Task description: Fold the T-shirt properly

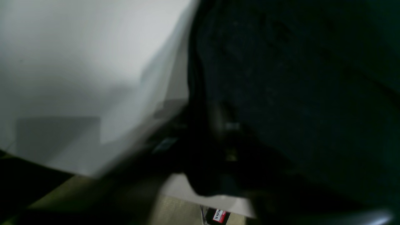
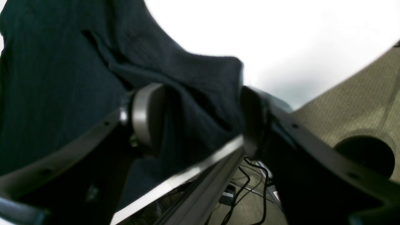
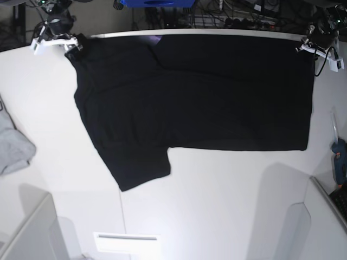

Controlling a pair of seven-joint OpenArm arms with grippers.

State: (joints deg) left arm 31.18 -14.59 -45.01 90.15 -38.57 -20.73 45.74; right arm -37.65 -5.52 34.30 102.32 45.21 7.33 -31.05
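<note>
The black T-shirt [image 3: 200,103] lies spread flat across the far half of the white table [image 3: 217,206], with one sleeve pointing toward the near side. My right gripper [image 3: 68,46] is at the shirt's far left corner. In the right wrist view its jaws [image 2: 200,125] stand wide apart, open, and a loose fold of the T-shirt [image 2: 193,93] sits between the pads [image 2: 145,118]. My left gripper [image 3: 308,49] is at the shirt's far right corner. The left wrist view is blurred: dark T-shirt cloth [image 1: 297,93] fills its right side and the fingers cannot be made out.
A light grey garment [image 3: 13,146] lies at the table's left edge. A blue tool [image 3: 340,157] rests at the right edge. Grey panels [image 3: 27,233] stand at the near corners. Cables [image 2: 243,184] lie on the carpet beyond the far edge.
</note>
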